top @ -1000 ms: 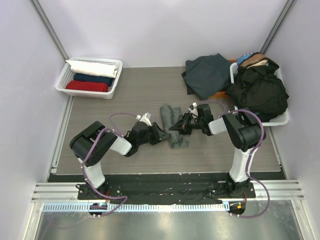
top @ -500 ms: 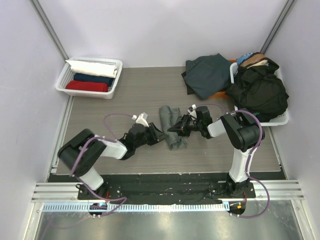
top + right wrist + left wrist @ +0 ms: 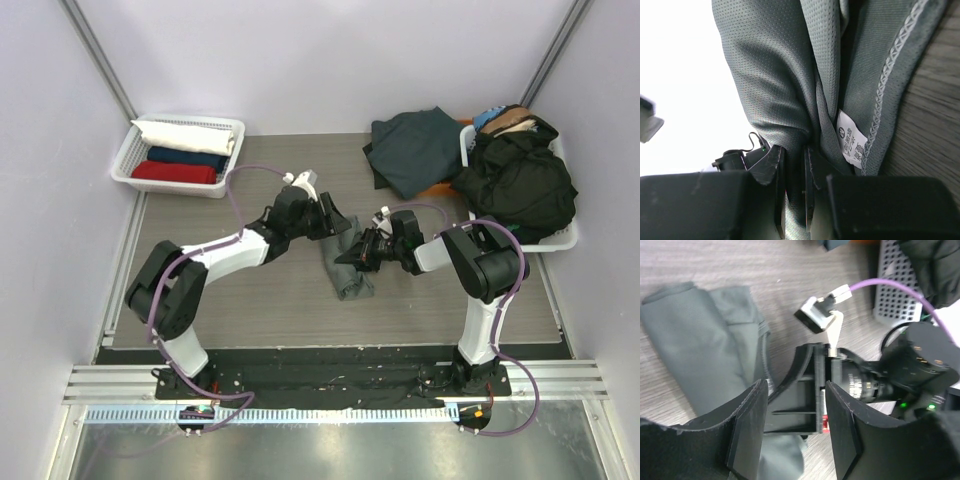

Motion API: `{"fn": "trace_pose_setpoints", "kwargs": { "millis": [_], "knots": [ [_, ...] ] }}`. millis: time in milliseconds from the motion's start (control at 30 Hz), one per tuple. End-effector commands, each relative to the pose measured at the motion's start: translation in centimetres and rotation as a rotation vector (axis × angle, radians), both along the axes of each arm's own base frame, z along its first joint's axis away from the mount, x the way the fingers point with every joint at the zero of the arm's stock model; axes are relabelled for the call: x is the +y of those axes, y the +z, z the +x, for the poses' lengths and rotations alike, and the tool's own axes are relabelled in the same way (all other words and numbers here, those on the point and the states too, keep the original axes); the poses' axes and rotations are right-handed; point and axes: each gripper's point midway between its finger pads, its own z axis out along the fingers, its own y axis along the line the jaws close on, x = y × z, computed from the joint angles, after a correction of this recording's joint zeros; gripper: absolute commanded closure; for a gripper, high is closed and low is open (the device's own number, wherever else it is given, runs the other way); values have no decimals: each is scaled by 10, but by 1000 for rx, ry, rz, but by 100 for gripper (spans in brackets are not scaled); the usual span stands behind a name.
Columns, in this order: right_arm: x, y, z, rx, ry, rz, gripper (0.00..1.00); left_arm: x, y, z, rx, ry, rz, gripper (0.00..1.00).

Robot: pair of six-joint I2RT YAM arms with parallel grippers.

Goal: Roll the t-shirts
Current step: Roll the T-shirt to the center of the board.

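A grey-green t-shirt (image 3: 345, 262) lies in a loose roll at the middle of the table, its folds filling the upper left of the left wrist view (image 3: 700, 340). My right gripper (image 3: 356, 254) is shut on a fold of that shirt (image 3: 785, 90), and the cloth runs between its jaws (image 3: 795, 170) beside a white care label (image 3: 850, 137). My left gripper (image 3: 337, 222) hovers over the roll's far end. It is open (image 3: 795, 430) and holds nothing. The right gripper's body shows between its fingers.
A dark teal t-shirt (image 3: 415, 150) lies spread at the back right. Beside it a white basket (image 3: 565, 240) holds a heap of black clothes (image 3: 520, 185). The back-left basket (image 3: 125, 165) holds rolled white, navy and red shirts.
My left arm swung from the near-left side of the roll up to its far end, and its jaws opened wider. The right gripper kept its hold and place.
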Motion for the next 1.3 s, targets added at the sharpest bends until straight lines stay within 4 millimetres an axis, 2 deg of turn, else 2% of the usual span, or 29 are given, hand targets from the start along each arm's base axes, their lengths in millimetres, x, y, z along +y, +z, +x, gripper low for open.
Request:
{"fn": "trace_pose_setpoints", "kwargs": {
  "millis": [0, 67, 100, 233, 333, 400, 433, 500, 533, 567, 600, 667, 800, 833, 900, 967, 1033, 1133, 1167, 1233, 1267],
  "knots": [
    [-7, -29, -13, 57, 9, -87, 97, 2, -8, 8, 73, -57, -31, 47],
    [-7, -29, -13, 60, 9, -85, 97, -1, -16, 12, 116, -86, -34, 49],
    [-6, -28, -12, 56, 11, -82, 97, 0, -32, 14, 134, -102, 11, 49],
    [-6, -26, -12, 55, 14, -80, 97, 9, -43, 15, 207, -115, 152, 46],
    [-7, -27, -12, 56, 16, -82, 97, 16, -44, 14, 215, -108, 199, 41],
    [-7, -28, -12, 60, 16, -82, 97, 24, -38, 21, 202, -69, 257, 37],
    [-7, -29, -12, 60, 16, -82, 97, 33, -41, 16, 225, -57, 312, 32],
    [-7, -29, -12, 60, 16, -82, 97, 39, -34, 21, 219, -27, 356, 25],
    [-7, -29, -12, 60, 13, -84, 97, 42, -36, 19, 234, -23, 375, 12],
    [-7, -28, -12, 54, 15, -84, 97, 39, -35, 20, 235, -13, 377, 10],
    [-8, -29, -11, 56, 11, -86, 97, 40, -36, 21, 244, -2, 386, 1],
    [-8, -28, -11, 53, 8, -90, 97, 43, -42, 20, 279, 41, 426, 0],
    [-9, -27, -12, 49, 7, -92, 97, 43, -35, 33, 266, 183, 455, 0],
    [-8, -27, -11, 48, 6, -91, 97, 62, -38, 36, 267, 276, 537, 0],
    [-8, -25, -12, 43, 7, -84, 97, 71, -36, 38, 280, 349, 563, 0],
    [-7, -23, -12, 41, 10, -79, 97, 93, -38, 37, 303, 457, 599, 0],
    [-7, -21, -12, 37, 12, -75, 97, 110, -48, 36, 368, 531, 554, 0],
    [-7, -18, -11, 28, 16, -71, 97, 124, -58, 36, 460, 616, 484, 0],
    [-7, -18, -12, 27, 17, -70, 98, 117, -57, 40, 444, 575, 472, 0],
    [-7, -16, -12, 22, 19, -68, 97, 106, -55, 33, 459, 528, 521, 0],
    [-7, -16, -12, 21, 20, -69, 98, 97, -51, 41, 440, 518, 534, 0]
  ]
}}
